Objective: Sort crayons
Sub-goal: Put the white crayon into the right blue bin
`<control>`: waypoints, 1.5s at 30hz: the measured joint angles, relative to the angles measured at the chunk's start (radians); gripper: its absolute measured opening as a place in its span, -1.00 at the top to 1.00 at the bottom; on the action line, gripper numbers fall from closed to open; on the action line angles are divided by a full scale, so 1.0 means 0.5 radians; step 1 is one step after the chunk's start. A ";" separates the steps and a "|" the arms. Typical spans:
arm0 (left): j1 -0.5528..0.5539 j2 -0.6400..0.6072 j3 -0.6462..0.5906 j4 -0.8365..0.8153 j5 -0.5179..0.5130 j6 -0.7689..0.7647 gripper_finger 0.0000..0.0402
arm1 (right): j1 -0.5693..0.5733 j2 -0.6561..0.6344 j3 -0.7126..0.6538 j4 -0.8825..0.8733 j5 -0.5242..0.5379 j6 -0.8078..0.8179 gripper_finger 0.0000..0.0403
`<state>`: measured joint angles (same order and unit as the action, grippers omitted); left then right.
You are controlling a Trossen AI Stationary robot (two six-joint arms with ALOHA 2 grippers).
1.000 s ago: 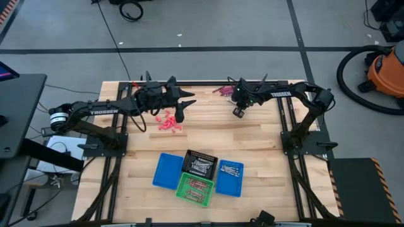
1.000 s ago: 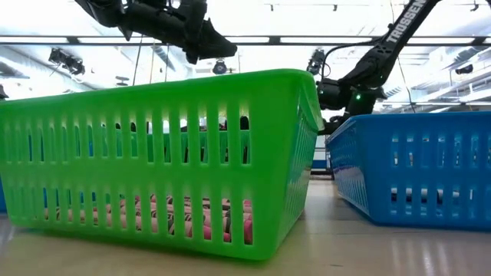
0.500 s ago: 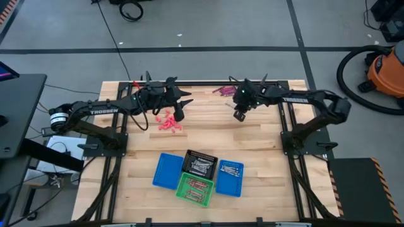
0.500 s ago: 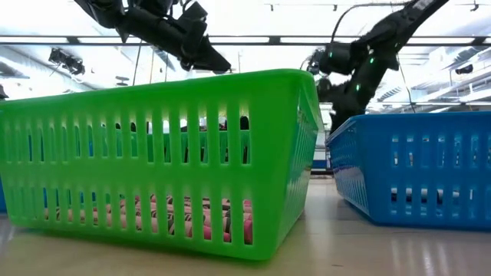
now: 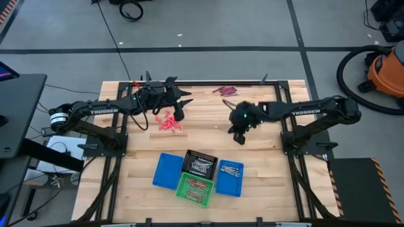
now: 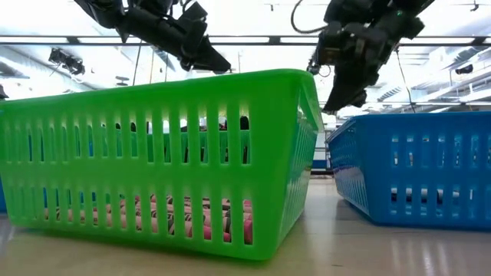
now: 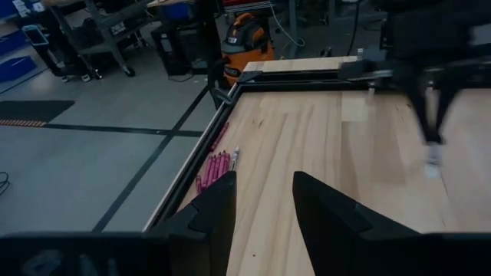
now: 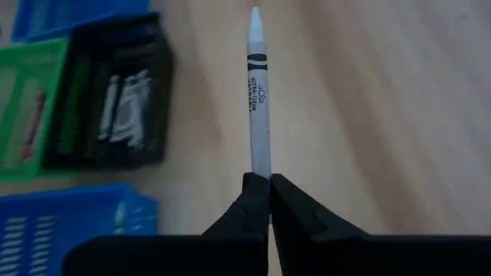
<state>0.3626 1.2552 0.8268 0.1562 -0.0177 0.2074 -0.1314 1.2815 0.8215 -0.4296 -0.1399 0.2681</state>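
1. Pinching a white crayon (image 8: 258,92) by its end, the right tool (image 5: 239,135) hangs over the tabletop (image 5: 265,157), crayon pointing straight ahead.
2. The black basket (image 5: 200,165) lies at seven o'clock.
3. The left tool (image 7: 262,201) waits, spread.

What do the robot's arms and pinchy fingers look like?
Both arms are dark, nearly black, built from jointed tubes, with white TROSSEN lettering on them. The left gripper and the right gripper each end in two black wedge-shaped fingers. A green light glows on the right arm, and a black cable runs along the left arm.
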 joint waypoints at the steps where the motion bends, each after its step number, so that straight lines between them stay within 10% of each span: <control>1: 0.000 0.000 0.000 0.000 0.000 -0.003 0.30 | 0.061 0.004 0.000 -0.005 0.022 0.045 0.93; 24: 0.000 0.000 0.001 0.014 0.000 -0.009 0.30 | 1.114 0.218 0.002 -0.062 0.225 1.025 0.92; 45: -0.001 0.000 0.001 0.072 0.000 -0.008 0.30 | 1.105 0.376 0.003 0.037 0.190 1.072 0.70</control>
<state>0.3622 1.2552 0.8272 0.1921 -0.0177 0.2032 0.4210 1.4694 0.8230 -0.4113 -0.0448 0.8043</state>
